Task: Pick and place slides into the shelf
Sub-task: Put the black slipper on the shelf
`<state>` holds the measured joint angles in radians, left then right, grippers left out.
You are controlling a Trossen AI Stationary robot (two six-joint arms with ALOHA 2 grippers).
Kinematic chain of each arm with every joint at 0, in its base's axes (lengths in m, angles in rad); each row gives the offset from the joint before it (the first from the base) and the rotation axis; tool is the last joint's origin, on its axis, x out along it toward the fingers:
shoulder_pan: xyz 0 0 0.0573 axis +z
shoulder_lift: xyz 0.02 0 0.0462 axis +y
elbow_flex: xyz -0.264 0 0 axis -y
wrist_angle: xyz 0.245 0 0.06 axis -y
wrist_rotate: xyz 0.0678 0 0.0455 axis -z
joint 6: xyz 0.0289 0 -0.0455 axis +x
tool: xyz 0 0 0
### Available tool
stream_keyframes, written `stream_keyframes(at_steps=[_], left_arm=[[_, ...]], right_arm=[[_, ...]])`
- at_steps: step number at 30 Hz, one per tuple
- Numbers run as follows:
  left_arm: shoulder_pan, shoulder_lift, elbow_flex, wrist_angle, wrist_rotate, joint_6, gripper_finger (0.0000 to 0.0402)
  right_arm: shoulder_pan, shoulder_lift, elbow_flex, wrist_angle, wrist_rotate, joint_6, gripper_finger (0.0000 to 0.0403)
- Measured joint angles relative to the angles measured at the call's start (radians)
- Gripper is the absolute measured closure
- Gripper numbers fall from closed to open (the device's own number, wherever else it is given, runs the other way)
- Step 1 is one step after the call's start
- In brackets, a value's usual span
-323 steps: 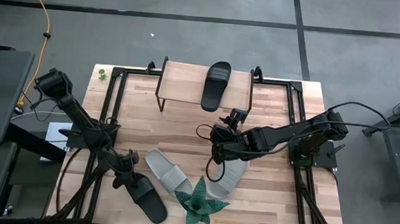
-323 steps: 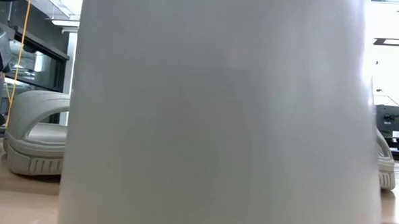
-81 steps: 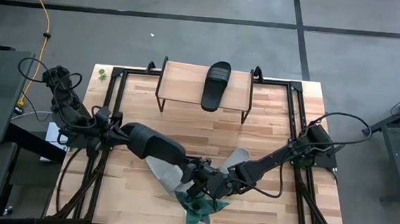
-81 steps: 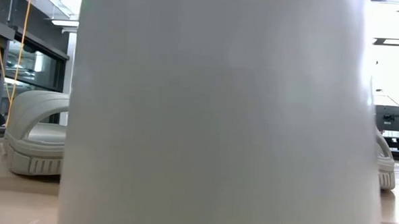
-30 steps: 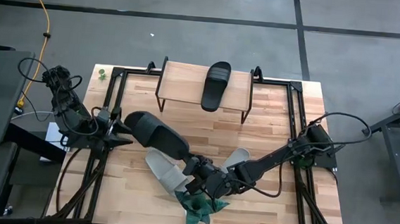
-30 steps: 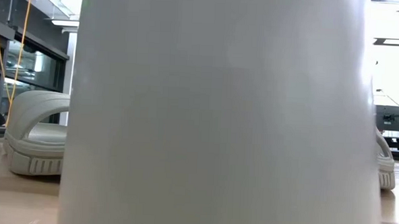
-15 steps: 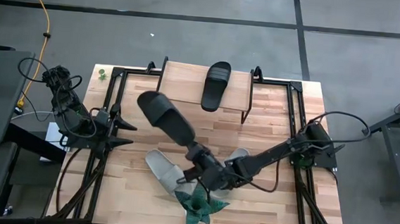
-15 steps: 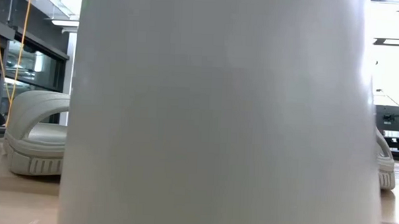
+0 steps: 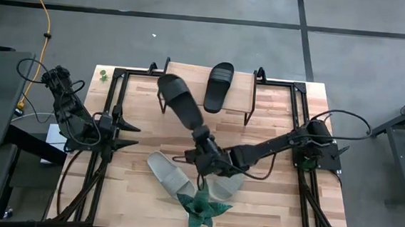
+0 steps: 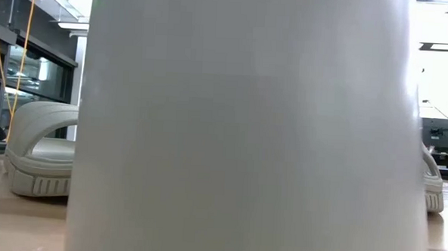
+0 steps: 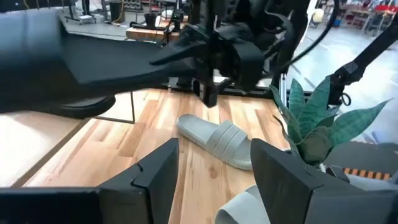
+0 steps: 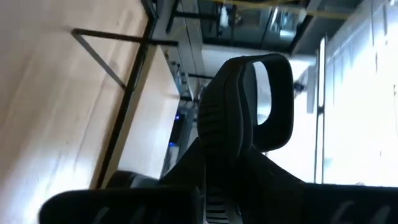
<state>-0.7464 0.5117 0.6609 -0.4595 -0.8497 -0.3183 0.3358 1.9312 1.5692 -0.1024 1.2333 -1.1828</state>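
My right gripper (image 9: 202, 143) is shut on a black slide (image 9: 178, 101), held in the air with its free end over the left part of the shelf (image 9: 191, 73). The shelf is a low wooden rack at the table's far edge. A second black slide (image 9: 219, 86) lies on top of it. Two pale slides (image 9: 168, 174) (image 9: 227, 185) lie on the table near the front. The second one is partly under my right arm. My left gripper (image 9: 131, 136) stands open at the table's left, holding nothing. Its fingers (image 11: 155, 180) show wide apart in the left wrist view. My right gripper pinches the black slide between its two fingers at the sole's end (image 9: 199, 133) farthest from the strap (image 12: 264, 93). The fingers reach about level from the table's right and lie along the slide. The slide is lifted clear and sticks out slanting toward the shelf.
A green spiky plant (image 9: 199, 210) in a pale pot (image 10: 239, 126) stands at the front edge and blocks most of the low view. Dark frame rails (image 9: 299, 113) run along the table's sides. Bare wood lies between the shelf and the pale slides.
My right gripper has moved somewhat left, rolling its wrist. The black slide has swung about with it. Its free end has gone from beside my left gripper to over the shelf's left part. The left arm has risen and turned.
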Motion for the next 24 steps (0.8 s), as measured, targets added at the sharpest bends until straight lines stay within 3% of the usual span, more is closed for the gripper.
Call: stream_keyframes(at_steps=[10,24], left_arm=[[0.0,0.023,0.0,0.0,0.0,0.0,0.0231],[0.0,0.023,0.0,-0.003,-0.029,-0.001,0.0231]], right_arm=[[-0.042,-0.013,0.0,-0.185,0.168,0.248,0.038],[-0.01,-0.079,0.0,-0.894,0.215,1.007,0.0382]])
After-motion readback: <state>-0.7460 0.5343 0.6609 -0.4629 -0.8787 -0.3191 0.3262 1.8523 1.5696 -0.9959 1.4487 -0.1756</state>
